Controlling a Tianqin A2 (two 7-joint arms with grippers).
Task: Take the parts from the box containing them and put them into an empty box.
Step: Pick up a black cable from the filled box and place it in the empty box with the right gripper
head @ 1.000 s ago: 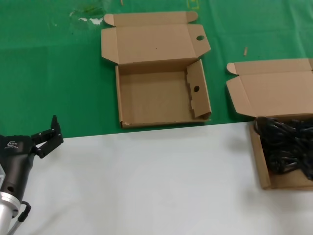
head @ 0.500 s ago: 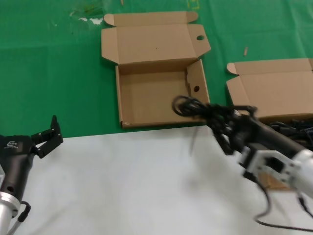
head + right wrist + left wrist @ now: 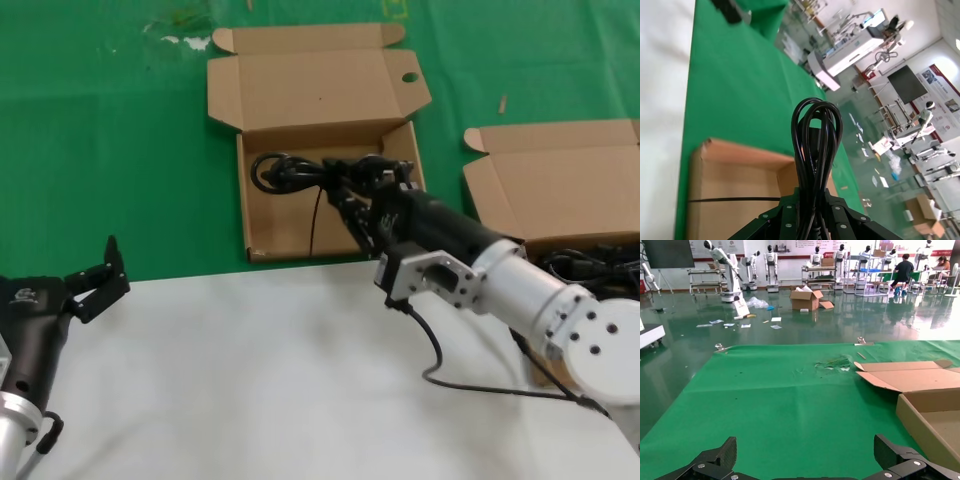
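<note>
Right gripper is shut tight on a cable bundle and holds it up over the empty box. From the gripper, the black loops stick out toward nine o'clock. One loose end of the cable hangs straight down toward six o'clock, into the box. In the right wrist view the loops poke out from between the black fingers.

At three o'clock from the gripper, well apart, sits the other box, with more black cables piled inside. The silver arm covers part of it.

Far off at about eight o'clock, the left gripper waits by the edge of the white table. Its two fingers are spread wide apart and hold nothing. Both boxes have their lids folded back on the green cloth.
</note>
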